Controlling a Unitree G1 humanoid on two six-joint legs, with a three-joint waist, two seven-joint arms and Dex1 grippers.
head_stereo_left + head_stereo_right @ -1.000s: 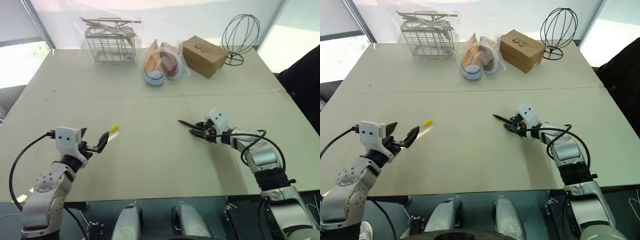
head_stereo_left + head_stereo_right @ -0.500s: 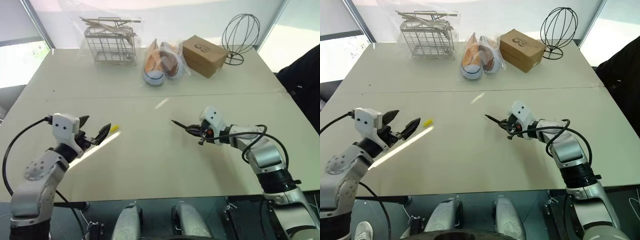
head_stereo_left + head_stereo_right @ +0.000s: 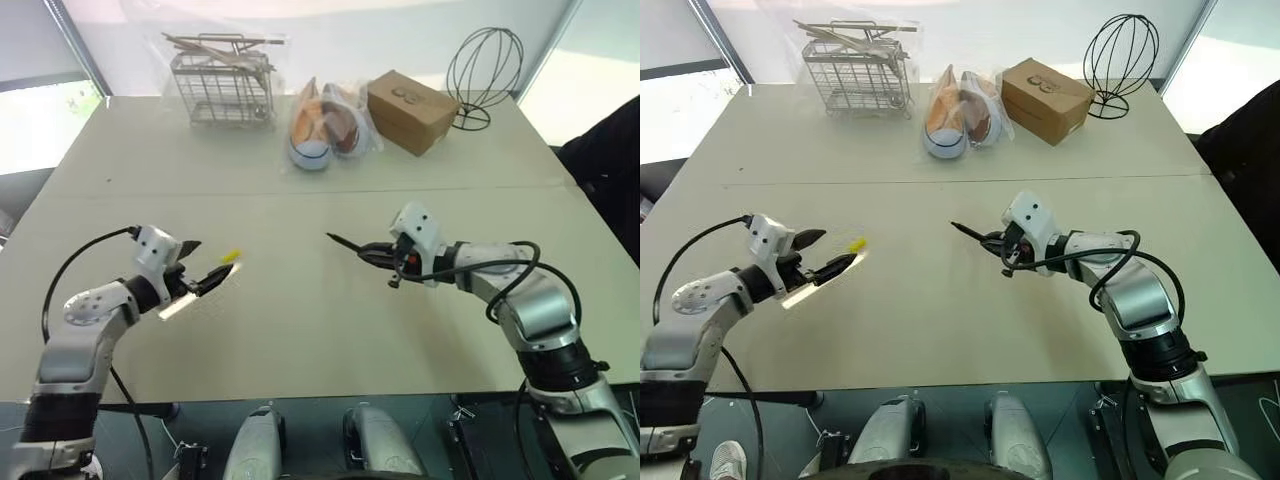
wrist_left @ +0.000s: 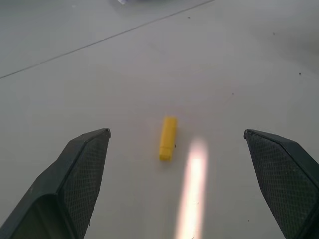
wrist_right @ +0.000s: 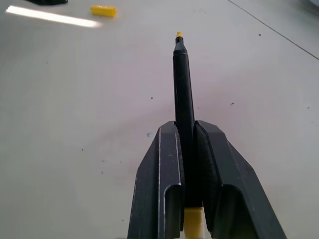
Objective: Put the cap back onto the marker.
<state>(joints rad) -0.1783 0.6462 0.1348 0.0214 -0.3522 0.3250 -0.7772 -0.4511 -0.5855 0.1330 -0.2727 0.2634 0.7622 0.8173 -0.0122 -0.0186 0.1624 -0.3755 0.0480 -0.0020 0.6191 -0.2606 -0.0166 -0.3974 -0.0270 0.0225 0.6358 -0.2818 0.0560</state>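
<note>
The yellow cap (image 3: 231, 257) lies flat on the pale table (image 3: 300, 330), to the left of centre. My left gripper (image 3: 213, 258) is open just short of it. In the left wrist view the cap (image 4: 168, 138) sits between the two wide-spread fingers (image 4: 84, 164) and touches neither. My right gripper (image 3: 385, 255) is shut on the black marker (image 3: 350, 245) and holds it above the table, with the pointed tip aimed left toward the cap. In the right wrist view the marker (image 5: 183, 89) sticks out past the shut fingers (image 5: 167, 164), and its yellow end shows at their base.
Along the far edge of the table stand a wire basket (image 3: 220, 85), a bag with shoes (image 3: 325, 125), a cardboard box (image 3: 410, 110) and a wire head form (image 3: 483, 75). A bright streak of sunlight (image 3: 180, 305) lies beside the left gripper.
My right gripper closed on the marker, lifted it off the table and carried it left. My left gripper moved forward and turned, so its open fingers now flank the cap.
</note>
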